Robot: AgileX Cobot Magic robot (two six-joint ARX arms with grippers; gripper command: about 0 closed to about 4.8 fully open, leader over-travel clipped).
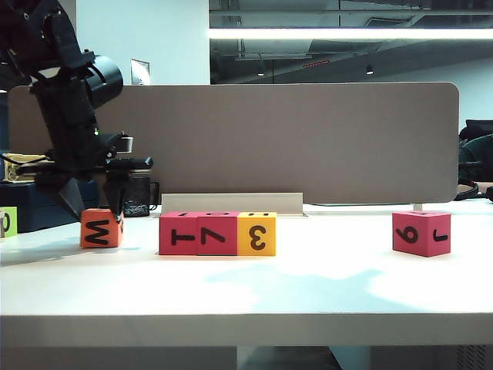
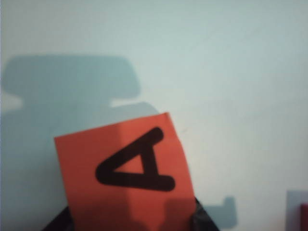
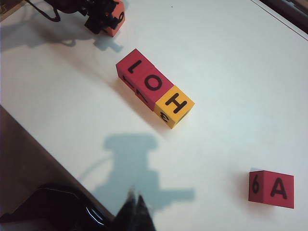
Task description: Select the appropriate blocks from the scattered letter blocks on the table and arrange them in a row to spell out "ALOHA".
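Toward the table's [image 1: 323, 293] left end, my left gripper [image 1: 98, 202] straddles the orange block [image 1: 101, 228], fingers either side; I can't tell if they grip. An off-centre squeeze could twist the A face. My right gripper [image 3: 135, 208], pressed together, hovers near the front edge, well apart from the row.

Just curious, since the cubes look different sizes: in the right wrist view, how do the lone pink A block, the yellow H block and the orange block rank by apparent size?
1. Pink A block, nearest the camera.
2. Yellow H block.
3. Orange block, farthest, partly hidden by the left gripper.
Distance likely explains this; in the exterior view they look alike.
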